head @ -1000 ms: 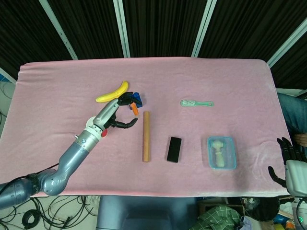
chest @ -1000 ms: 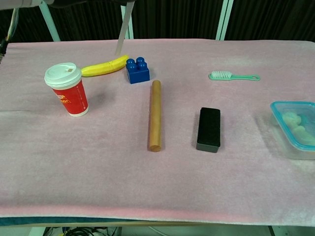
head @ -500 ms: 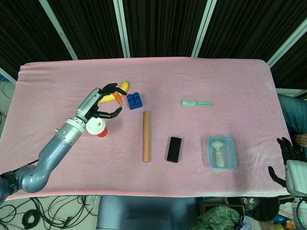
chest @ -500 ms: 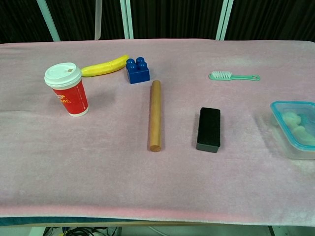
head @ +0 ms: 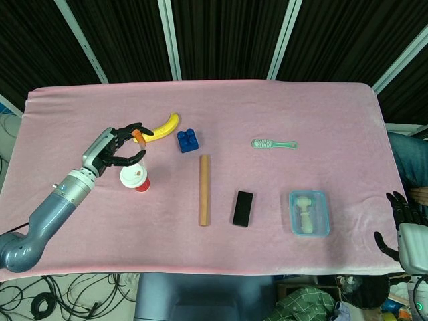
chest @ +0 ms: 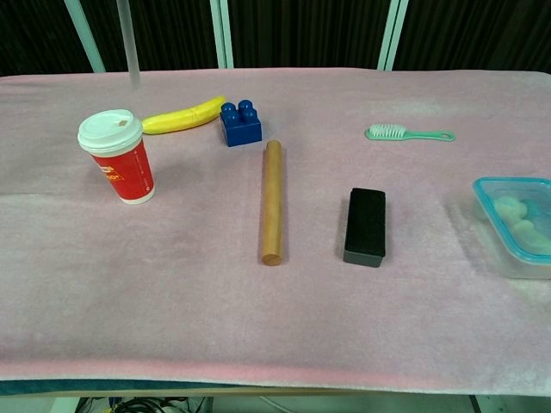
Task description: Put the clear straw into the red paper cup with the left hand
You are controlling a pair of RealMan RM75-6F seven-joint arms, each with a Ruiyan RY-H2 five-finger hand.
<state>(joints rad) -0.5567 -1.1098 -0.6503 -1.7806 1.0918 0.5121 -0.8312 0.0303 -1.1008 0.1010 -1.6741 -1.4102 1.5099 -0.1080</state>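
Two hands here, only one busy. The left hand (head: 115, 148) hangs above the red paper cup (chest: 118, 157), just to the cup's left in the head view, fingers curled around the clear straw (chest: 128, 40). The chest view shows that straw as an upright pale tube coming down from the top of the picture, its lower tip above the cup's white lid and not in it yet. The cup stands near the left end of the pink table (head: 281, 114).

The right hand (head: 400, 221) sits off the table's right front corner; its fingers look loosely spread with nothing in them.

Behind the cup lies a yellow banana (chest: 182, 115), with a blue toy brick (chest: 240, 123) just to its right. A wooden rod (chest: 271, 201) lies mid-table, a black eraser block (chest: 365, 225) beside it. A green hairbrush (chest: 407, 133) is further back, and a clear blue-rimmed container (chest: 514, 225) sits by the right edge.
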